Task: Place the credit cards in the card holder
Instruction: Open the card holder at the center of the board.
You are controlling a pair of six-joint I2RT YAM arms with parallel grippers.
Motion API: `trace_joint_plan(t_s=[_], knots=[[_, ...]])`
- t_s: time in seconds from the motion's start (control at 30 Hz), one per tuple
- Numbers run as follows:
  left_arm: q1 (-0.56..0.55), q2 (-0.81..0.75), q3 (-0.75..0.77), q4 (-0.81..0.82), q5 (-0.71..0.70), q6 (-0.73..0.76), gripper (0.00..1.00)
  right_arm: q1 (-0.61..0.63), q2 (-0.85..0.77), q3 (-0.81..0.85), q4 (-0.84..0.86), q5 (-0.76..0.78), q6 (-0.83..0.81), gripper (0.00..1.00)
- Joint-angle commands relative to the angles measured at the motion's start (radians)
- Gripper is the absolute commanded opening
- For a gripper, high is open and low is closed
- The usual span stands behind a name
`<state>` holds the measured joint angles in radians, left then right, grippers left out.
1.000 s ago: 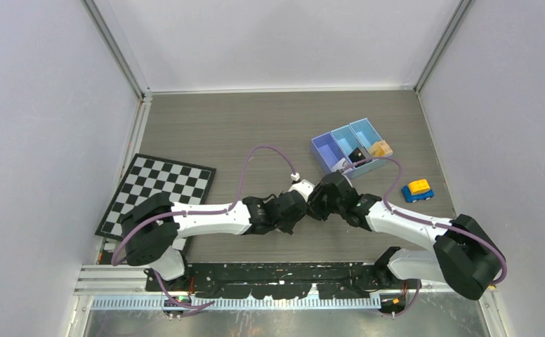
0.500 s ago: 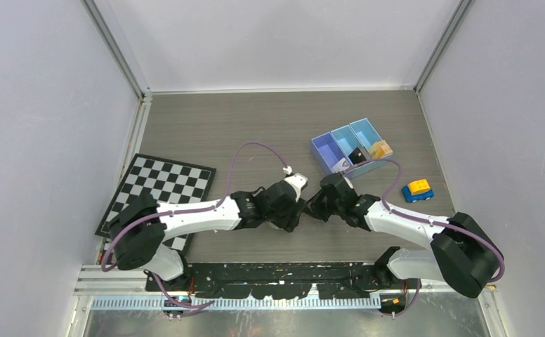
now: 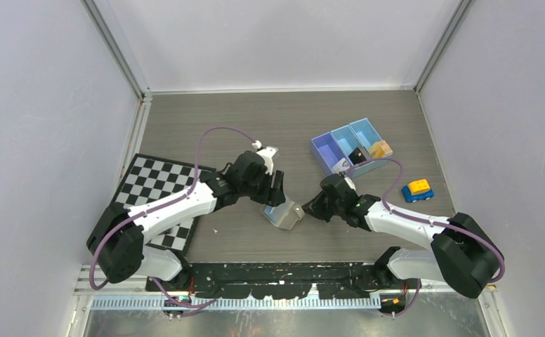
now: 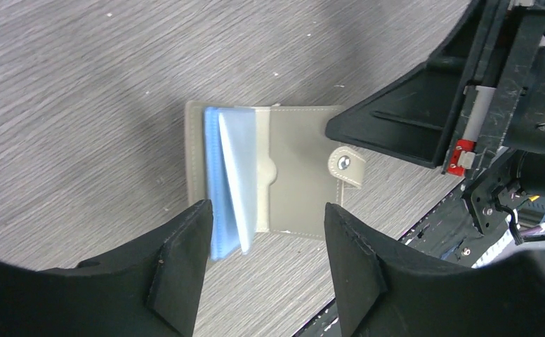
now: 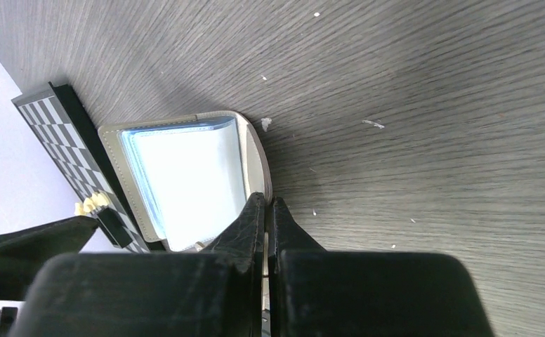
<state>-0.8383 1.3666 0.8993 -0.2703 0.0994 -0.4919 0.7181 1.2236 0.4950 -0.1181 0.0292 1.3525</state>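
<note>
Card holder (image 3: 284, 215) lies on the table (image 3: 255, 119), near the front edge and roughly midway between the two arms. It is partly open: grey-taupe cover underneath, pale blue card pockets fanned up on one side. In the left wrist view the snap tab (image 4: 345, 166) sticks out past the cover's edge on the side towards the right arm.

Right gripper (image 5: 265, 205) – fingers pressed together, clamped on the thin edge of the holder's taupe cover. From its own camera the cover's curved rim runs straight in between the fingertips. The left wrist view shows the same black finger meeting the cover just beside the snap tab.

Left gripper (image 4: 266, 210) – fingers apart, nothing between them. It hangs over the holder, which shows in the gap. Whether the fingertips touch the holder cannot be told.

Credit cards (image 3: 381, 148) are well apart from the holder, in the blue three-compartment tray (image 3: 326, 149) at the right rear of the table. An orange one sits at the near end of the right-hand compartment and a whitish one at the near end of the left-hand compartment. A dark item is in the middle compartment, too small to make out.

A chessboard (image 3: 159, 184) lies flat at the table's left edge, under the left arm. A yellow-and-blue toy car (image 3: 417, 189) stands near the right edge, in front of the tray.
</note>
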Motion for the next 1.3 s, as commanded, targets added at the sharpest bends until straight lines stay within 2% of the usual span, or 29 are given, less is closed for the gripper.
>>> trace_joint_plan(t_s=[0.0,0.27,0.37,0.9,1.27], knots=[[0.061,-0.033,-0.022,-0.032,0.067,-0.007,0.58,0.004,-0.012,-0.004,-0.005,0.042,-0.017,0.00],[0.121,0.011,-0.048,-0.027,0.098,-0.036,0.50,0.004,-0.006,-0.001,-0.003,0.037,-0.022,0.01],[0.140,0.018,-0.068,-0.004,0.110,-0.067,0.40,0.003,-0.005,-0.003,-0.002,0.035,-0.021,0.00],[0.153,0.061,-0.104,0.051,0.135,-0.090,0.21,0.003,-0.005,0.002,-0.004,0.033,-0.027,0.01],[0.156,0.071,-0.143,0.173,0.259,-0.119,0.06,0.004,0.029,0.005,-0.003,0.059,-0.059,0.01]])
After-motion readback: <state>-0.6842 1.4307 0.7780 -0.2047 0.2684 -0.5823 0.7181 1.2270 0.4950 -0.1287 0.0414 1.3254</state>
